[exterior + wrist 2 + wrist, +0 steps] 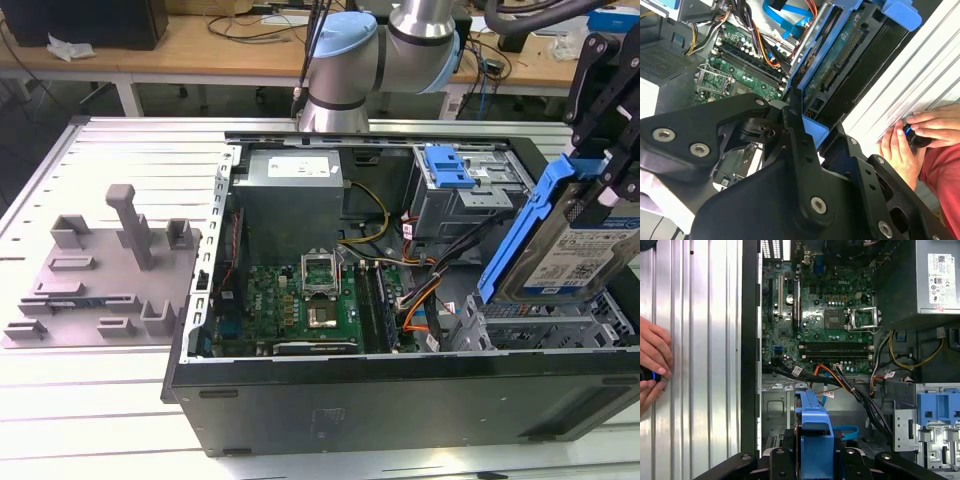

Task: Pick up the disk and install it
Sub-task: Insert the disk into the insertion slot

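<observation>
The disk (572,255), silver with a white-and-blue label and blue rails, hangs tilted on edge over the open computer case (400,390) at the exterior view's right. My gripper (603,175) is shut on its upper part, black fingers on either side. In the second wrist view the disk (840,65) shows its green circuit-board underside, with the gripper (819,137) clamped on a blue rail. The first wrist view looks down along the blue rail of the disk (815,432), held by the gripper (815,462) above the case floor. A grey metal bay (545,320) lies just below the disk.
Inside the case are a green motherboard (300,300), a grey power supply box (290,190), a grey cage with a blue tab (455,180) and loose cables (420,290). A grey fixture plate (100,270) lies beside the case. A person's hands (910,140) rest on the table.
</observation>
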